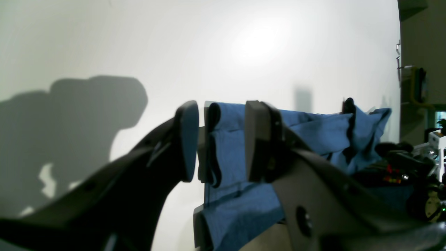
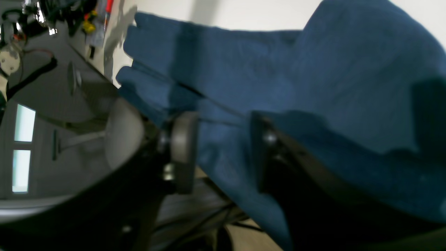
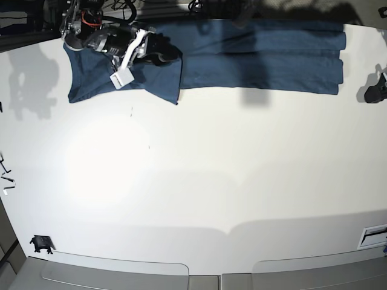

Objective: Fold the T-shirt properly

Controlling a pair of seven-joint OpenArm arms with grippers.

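Note:
The dark blue T-shirt (image 3: 260,57) lies in a long folded band along the far edge of the white table (image 3: 199,181). Its left part (image 3: 91,78) hangs lower than the rest. My right gripper (image 3: 164,55) sits over the shirt's left half. In the right wrist view its jaws (image 2: 223,153) stand apart, with the cloth (image 2: 313,87) below and beyond them. My left gripper (image 3: 372,90) is open just off the shirt's right end. In the left wrist view (image 1: 221,143) the shirt's folded end (image 1: 237,195) shows between its fingers, not touching them.
Cables and robot parts crowd the back left corner (image 3: 84,24) and show at the right of the left wrist view (image 1: 418,160). A small black clip (image 3: 40,243) lies at the front left. A slot (image 3: 375,232) sits at the front right edge.

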